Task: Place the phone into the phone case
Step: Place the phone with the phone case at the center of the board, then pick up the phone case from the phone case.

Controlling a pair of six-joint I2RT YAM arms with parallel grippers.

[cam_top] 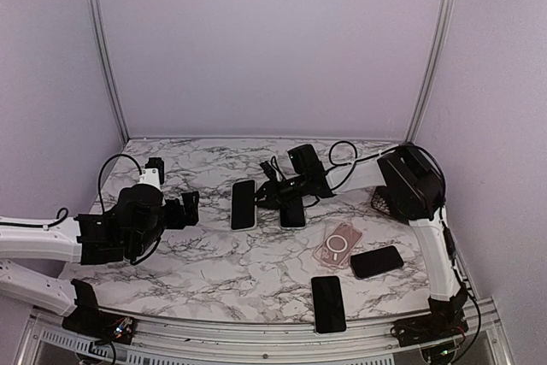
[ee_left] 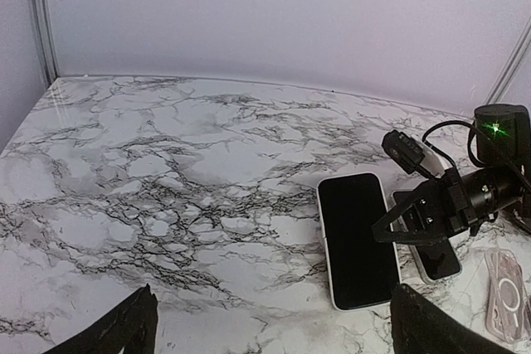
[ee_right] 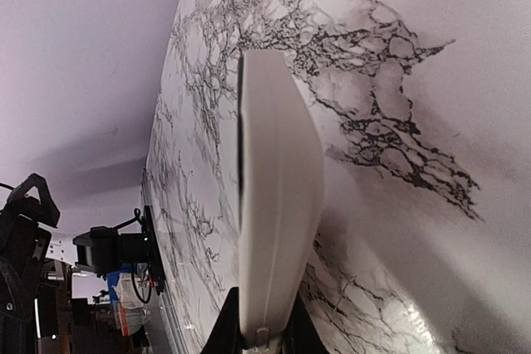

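My right gripper (cam_top: pixel 288 199) is shut on a white-edged phone (cam_top: pixel 292 214), gripping its front and back at one edge. In the right wrist view the phone's white edge (ee_right: pixel 278 205) stands on its side between my fingers (ee_right: pixel 264 339), just above the marble. The clear pink case (cam_top: pixel 338 245) with a ring on its back lies on the table, nearer and to the right. It also shows in the left wrist view (ee_left: pixel 510 296). My left gripper (cam_top: pixel 184 209) is open and empty at the left. Its fingers (ee_left: pixel 124 329) hover above bare marble.
Another white-edged phone (cam_top: pixel 244 204) lies face up just right of the held one, and also shows in the left wrist view (ee_left: pixel 357 238). Two black phones (cam_top: pixel 376 261) (cam_top: pixel 328 303) lie near the front right. Metal posts and lilac walls enclose the marble table (cam_top: pixel 214 262).
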